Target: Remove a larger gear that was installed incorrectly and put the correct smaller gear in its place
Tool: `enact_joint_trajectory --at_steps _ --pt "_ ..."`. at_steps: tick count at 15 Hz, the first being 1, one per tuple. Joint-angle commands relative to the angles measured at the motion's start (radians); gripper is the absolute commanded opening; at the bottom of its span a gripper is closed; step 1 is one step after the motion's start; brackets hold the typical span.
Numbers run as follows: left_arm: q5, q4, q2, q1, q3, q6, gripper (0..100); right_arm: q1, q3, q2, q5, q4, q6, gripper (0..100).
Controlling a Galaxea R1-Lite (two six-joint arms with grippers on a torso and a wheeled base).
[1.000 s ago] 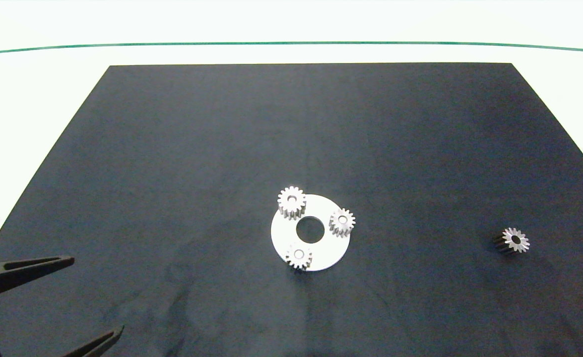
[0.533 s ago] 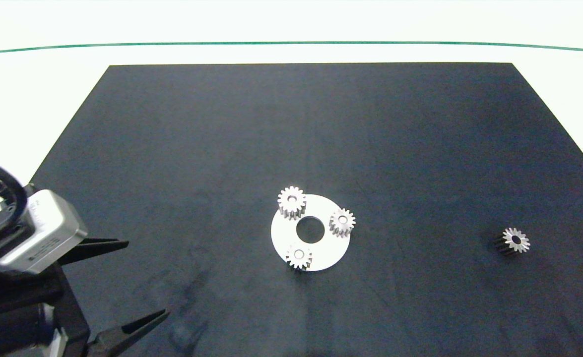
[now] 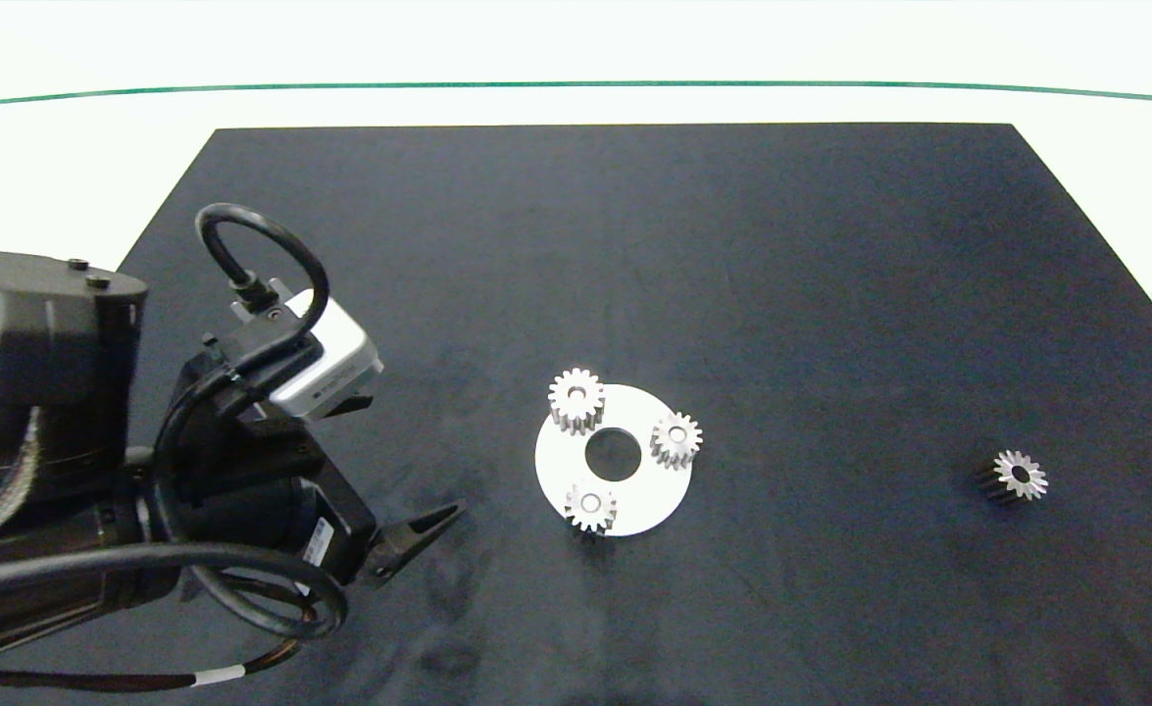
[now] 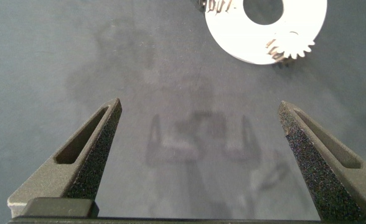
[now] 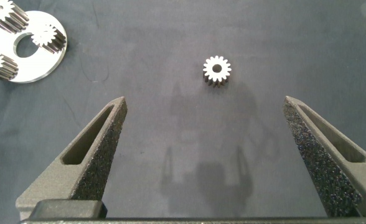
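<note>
Left jaws [image 4: 198, 155]: spread wide, holding nothing — low over the dark mat [image 3: 830, 294], near the white disc [image 3: 634, 505] but apart from it.
Right jaws [image 5: 208, 155]: spread wide and empty, above the mat with the smaller gear [image 5: 217, 70] ahead of them; arm outside the head view.
Larger gear [image 3: 576, 398]: upright on the disc's far rim.
Other gears: one at the disc's right edge [image 3: 676, 439], one at its near edge [image 3: 590, 507].
Smaller gear: alone on the mat — well to the right of the disc.
Desk [image 3: 75, 167]: white, under the mat.
</note>
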Motion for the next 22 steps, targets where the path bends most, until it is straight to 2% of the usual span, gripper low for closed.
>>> enact_joint_trajectory --at_steps 1,5,6,7,11,15,18,22 --pt "0.016 -0.057 0.109 -0.017 -0.024 -0.01 100 0.0 0.005 -0.006 0.001 0.001 0.0 100" --pt "0.021 -0.066 0.187 -0.045 -0.093 -0.025 100 0.0 0.005 -0.007 0.003 -0.001 0.0 100" --pt "0.038 -0.066 0.209 -0.065 -0.122 -0.036 100 0.0 0.005 -0.007 0.004 -0.001 0.001 100" --pt "0.042 -0.066 0.223 -0.068 -0.136 -0.042 100 0.0 0.005 -0.007 0.004 -0.001 0.001 100" --pt "0.047 -0.066 0.299 -0.094 -0.228 -0.06 100 0.002 0.003 -0.007 0.004 -0.002 0.001 100" --pt "0.048 -0.067 0.35 -0.105 -0.265 -0.063 100 0.002 0.003 -0.009 0.006 -0.001 0.004 100" --pt "0.061 -0.072 0.385 -0.105 -0.285 -0.065 100 0.002 0.005 -0.007 0.006 -0.001 0.004 100" --pt "0.062 -0.121 0.448 -0.102 -0.313 -0.077 100 0.003 0.011 -0.009 0.007 -0.002 0.004 100"
